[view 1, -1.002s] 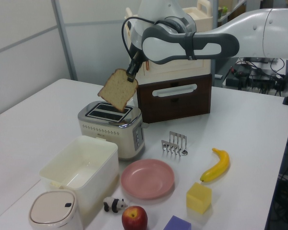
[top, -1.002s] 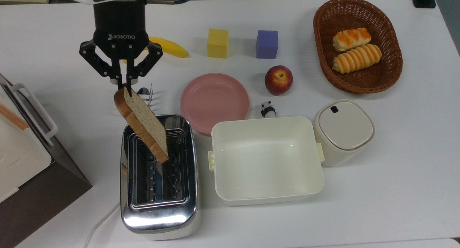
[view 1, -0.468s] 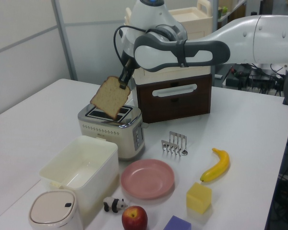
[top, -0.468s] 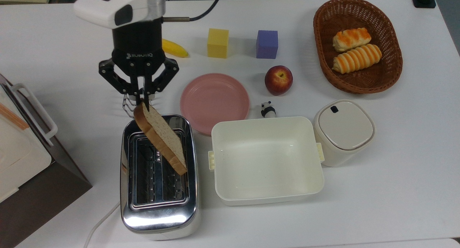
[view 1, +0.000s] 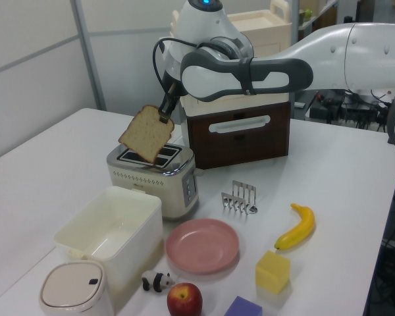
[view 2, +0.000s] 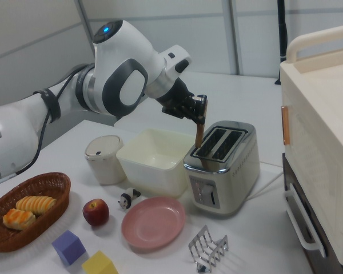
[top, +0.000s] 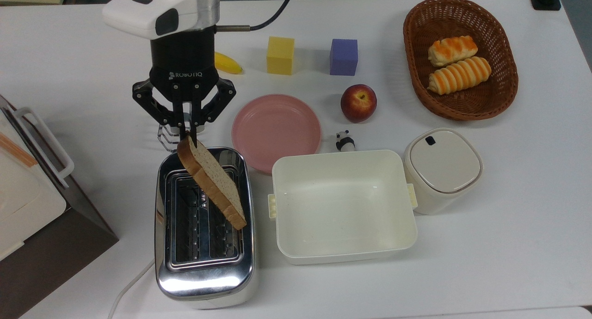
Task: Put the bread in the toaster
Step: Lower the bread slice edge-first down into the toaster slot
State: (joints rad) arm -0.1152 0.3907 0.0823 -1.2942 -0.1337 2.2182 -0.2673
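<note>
My gripper (top: pixel 187 135) (view 1: pixel 163 119) (view 2: pixel 200 119) is shut on the top corner of the bread (top: pixel 213 184), a brown wholegrain slice hanging tilted in the air. The bread (view 1: pixel 145 133) hovers just above the chrome toaster (top: pixel 204 268), over the slot on the top view's right. In the right view the bread (view 2: pixel 199 137) appears edge-on, its lower end close to the slot of the toaster (view 2: pixel 228 177). The toaster (view 1: pixel 158 180) stands beside the cream tub, and both dark slots are empty.
A cream tub (top: pixel 343 249) sits on the top view's right of the toaster, a pink plate (top: pixel 275 127) and a metal toast rack (view 1: pixel 240 197) behind it. A lidded white canister (top: pixel 441 168), apple (top: pixel 358 102), basket of rolls (top: pixel 502 85), banana, two cubes and a brown cabinet (top: pixel 55 249) surround them.
The gripper has carried the bread toward the top view's right and lower, from beside the toaster's left slot to above its right slot. The grip on the slice is unchanged.
</note>
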